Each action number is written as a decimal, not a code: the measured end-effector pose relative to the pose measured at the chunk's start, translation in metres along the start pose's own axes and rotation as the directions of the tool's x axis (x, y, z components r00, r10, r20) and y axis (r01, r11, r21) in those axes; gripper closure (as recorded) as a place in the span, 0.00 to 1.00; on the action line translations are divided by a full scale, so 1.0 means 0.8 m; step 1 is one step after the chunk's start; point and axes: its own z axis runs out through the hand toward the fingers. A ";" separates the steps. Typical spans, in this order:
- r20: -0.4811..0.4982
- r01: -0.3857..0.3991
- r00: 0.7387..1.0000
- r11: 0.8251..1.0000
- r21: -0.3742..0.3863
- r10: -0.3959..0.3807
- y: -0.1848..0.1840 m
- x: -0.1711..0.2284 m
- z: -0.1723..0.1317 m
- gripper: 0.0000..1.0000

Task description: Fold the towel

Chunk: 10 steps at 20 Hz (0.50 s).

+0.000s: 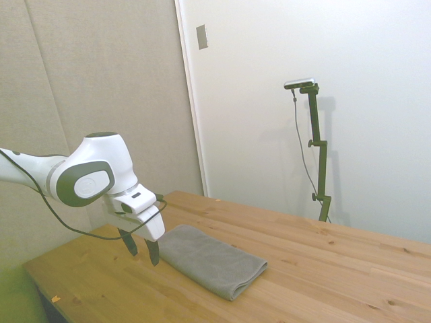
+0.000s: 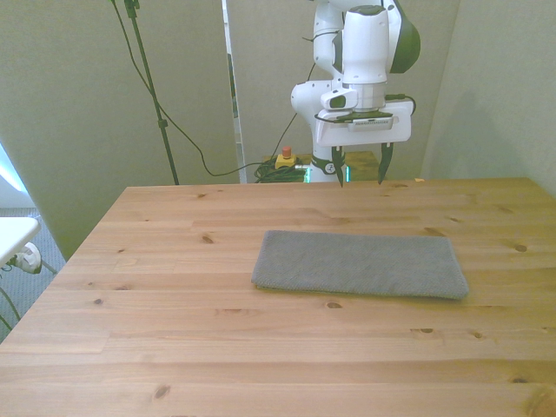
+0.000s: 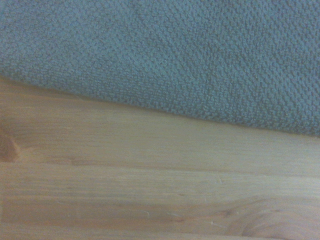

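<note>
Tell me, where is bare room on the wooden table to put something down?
The wooden table is bare between the flat grey cloth towel and the near edge, and on the front view's left. It is crowded only at the towel's far edge, under the open white gripper.

towel (image 2: pixel 360 264): plain grey, nubbly weave | table (image 2: pixel 174 347): light knotty wood | arm (image 1: pixel 87 176): white, grey joints

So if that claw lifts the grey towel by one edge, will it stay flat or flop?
The grey towel would probably flop and drape: it lies in soft, rounded folded layers. Its nubbly weave should grip rather than slip. Pushed, it would likely bunch on the wooden table.
</note>
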 end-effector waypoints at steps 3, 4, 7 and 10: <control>0.000 -0.030 1.000 1.000 0.006 0.030 -0.004 0.001 -0.003 0.00; -0.013 -0.048 0.999 0.999 0.007 0.048 -0.009 0.003 -0.008 0.00; -0.092 -0.106 0.990 0.994 -0.017 0.104 -0.050 0.008 -0.025 0.00; -0.173 -0.166 0.973 0.984 -0.064 0.153 -0.107 0.017 -0.028 0.00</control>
